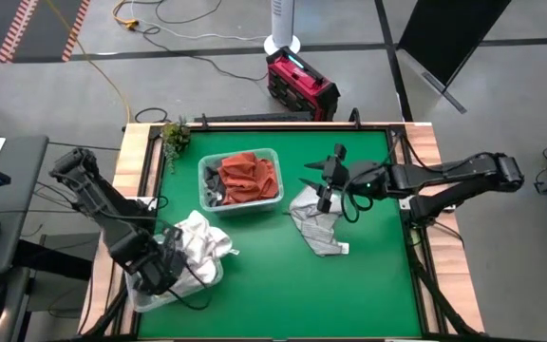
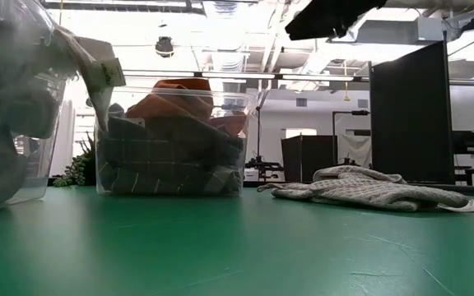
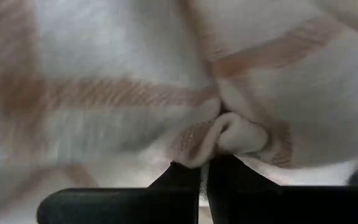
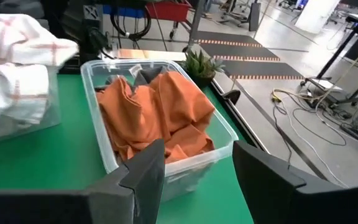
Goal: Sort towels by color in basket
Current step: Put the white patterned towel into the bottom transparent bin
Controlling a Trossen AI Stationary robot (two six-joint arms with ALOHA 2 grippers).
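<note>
Left pincer (image 3: 205,163) clamped tight on fold of grid towel (image 1: 200,242) over near-left bin (image 1: 145,299). Right pincer (image 1: 328,182) gaping, empty, above grey towel (image 1: 318,228) on counter (image 1: 283,285). Cloth soft, limp, light — pinch raised ridge, not flat edge.

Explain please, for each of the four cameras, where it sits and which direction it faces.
High: above the table, facing down; both arms show.
Low: at tabletop height, facing the clear bin and light grey towel; an arm shows above.
Left wrist: left tool, shut on the red-grid towel.
Right wrist: right tool, open, facing the orange towel.
Shared: high and right wrist both show the bin.
</note>
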